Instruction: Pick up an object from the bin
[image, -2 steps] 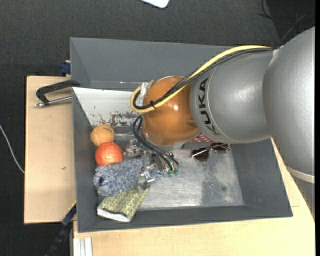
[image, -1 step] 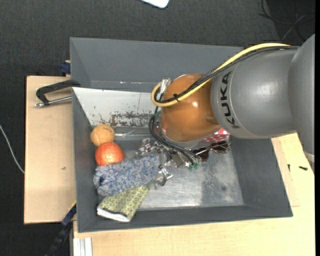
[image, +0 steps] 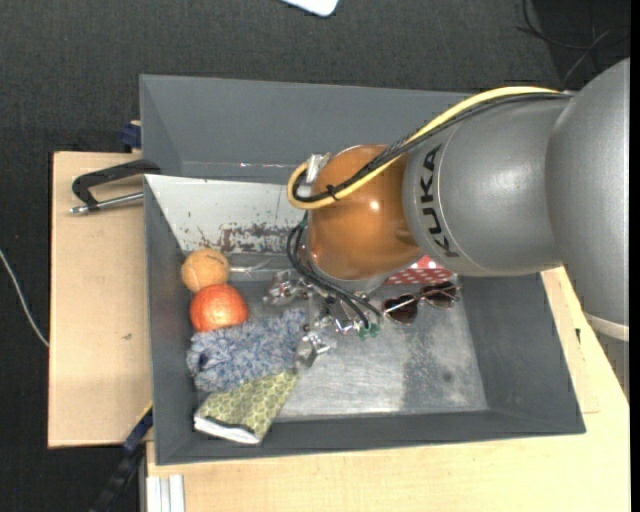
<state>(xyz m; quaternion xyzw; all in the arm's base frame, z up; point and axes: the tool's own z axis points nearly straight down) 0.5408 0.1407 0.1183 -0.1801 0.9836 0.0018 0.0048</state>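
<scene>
I observed the pincer (image: 322, 328) low in the bin (image: 520, 400), at the right edge of a blue-grey knitted cloth (image: 240, 352). I could not tell whether it was apart or together. Left of the pincer lay a red-orange apple (image: 218, 307), with a tan round fruit (image: 205, 269) just behind it. Just right of the pincer lay sunglasses (image: 420, 300). A green patterned cloth (image: 245, 403) lay nearer, to its left.

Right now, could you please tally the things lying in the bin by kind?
Round fruits: 2, a tan fruit and a red fruit
Cloths: 2, a blue-grey woolly cloth and a green patterned cloth
Sunglasses: 1
Red-and-white checked thing, partly under the arm: 1
Total: 6
</scene>
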